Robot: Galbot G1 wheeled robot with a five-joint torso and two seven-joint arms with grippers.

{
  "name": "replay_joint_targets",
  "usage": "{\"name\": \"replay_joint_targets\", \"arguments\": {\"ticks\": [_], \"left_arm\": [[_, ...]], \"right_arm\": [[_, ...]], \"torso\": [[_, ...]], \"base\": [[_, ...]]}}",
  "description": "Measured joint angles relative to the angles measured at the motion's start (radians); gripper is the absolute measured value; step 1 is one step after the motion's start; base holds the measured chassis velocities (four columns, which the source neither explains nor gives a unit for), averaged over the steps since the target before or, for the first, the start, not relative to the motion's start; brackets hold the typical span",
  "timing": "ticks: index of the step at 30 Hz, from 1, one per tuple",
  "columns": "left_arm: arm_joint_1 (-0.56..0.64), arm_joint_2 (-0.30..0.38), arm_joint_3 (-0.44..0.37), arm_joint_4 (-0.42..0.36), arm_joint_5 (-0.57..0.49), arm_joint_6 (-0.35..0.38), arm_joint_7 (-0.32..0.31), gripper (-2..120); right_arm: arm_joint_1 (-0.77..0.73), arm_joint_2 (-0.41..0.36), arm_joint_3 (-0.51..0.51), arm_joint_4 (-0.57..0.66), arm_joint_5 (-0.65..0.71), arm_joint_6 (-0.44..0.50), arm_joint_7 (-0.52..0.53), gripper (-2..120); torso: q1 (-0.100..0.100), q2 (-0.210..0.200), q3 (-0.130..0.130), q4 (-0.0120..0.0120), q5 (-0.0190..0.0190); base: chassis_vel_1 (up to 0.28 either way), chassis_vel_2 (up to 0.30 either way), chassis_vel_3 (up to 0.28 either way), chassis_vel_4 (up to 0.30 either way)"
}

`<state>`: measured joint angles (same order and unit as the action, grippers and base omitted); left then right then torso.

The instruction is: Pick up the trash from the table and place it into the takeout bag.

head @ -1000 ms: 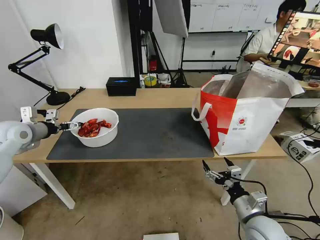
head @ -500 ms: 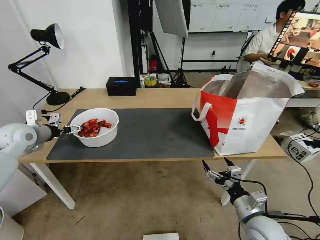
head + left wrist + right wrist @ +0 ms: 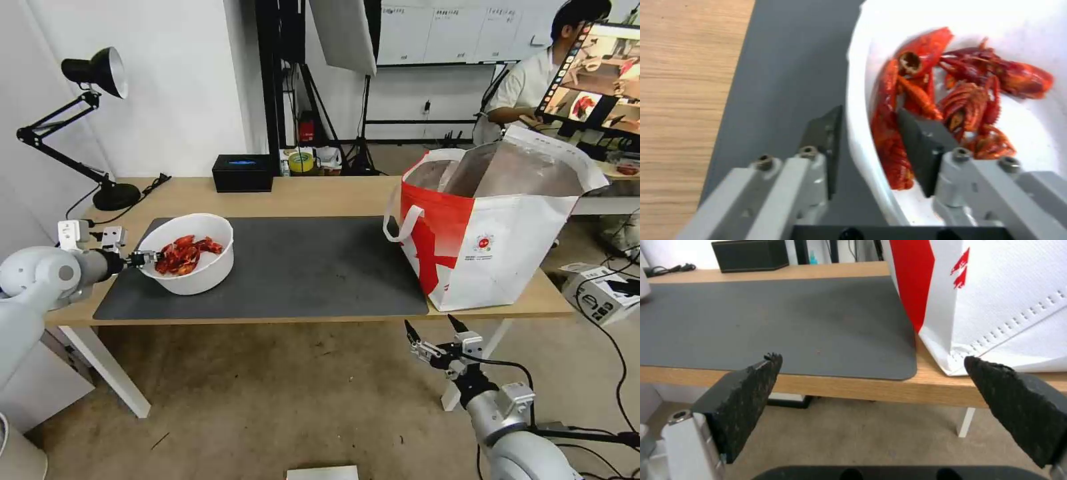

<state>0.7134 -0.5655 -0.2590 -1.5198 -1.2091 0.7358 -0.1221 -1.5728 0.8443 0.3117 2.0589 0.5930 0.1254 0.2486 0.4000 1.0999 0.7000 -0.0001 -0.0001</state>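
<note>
Long light-wood table (image 3: 320, 193) held the white round bowl of red crayfish shells (image 3: 189, 253) far left, boxy white-and-red takeout bag (image 3: 490, 227) right. Left gripper (image 3: 867, 140) straddled the bowl's left rim, closing. Right gripper (image 3: 871, 390) gaped idle below the table's near edge.

You are looking at a white wall (image 3: 180, 87) standing behind the counter (image 3: 313, 195). A black desk lamp (image 3: 93, 73) is leaning over its left end, and a black box (image 3: 243, 172) is sitting at its back edge. A dusty concrete floor (image 3: 267, 393) is spreading below, with black cables (image 3: 617, 353) trailing at the right.
</note>
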Motion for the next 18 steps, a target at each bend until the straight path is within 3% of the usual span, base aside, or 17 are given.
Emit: {"name": "replay_joint_targets", "arguments": {"ticks": [10,18], "left_arm": [[0.002,0.007,-0.007,-0.013,0.0,-0.006,-0.001,0],[0.005,0.005,-0.008,-0.019,-0.001,-0.011,-0.008,0]], "right_arm": [[0.0,0.0,0.0,0.0,0.0,0.0,0.0,100],[0.0,0.0,0.0,0.0,0.0,0.0,0.0,100]], "torso": [[0.0,0.0,0.0,0.0,0.0001],[0.0,0.0,0.0,0.0001,0.0001]], "base": [[0.0,0.0,0.0,0.0],[0.0,0.0,0.0,0.0]]}}
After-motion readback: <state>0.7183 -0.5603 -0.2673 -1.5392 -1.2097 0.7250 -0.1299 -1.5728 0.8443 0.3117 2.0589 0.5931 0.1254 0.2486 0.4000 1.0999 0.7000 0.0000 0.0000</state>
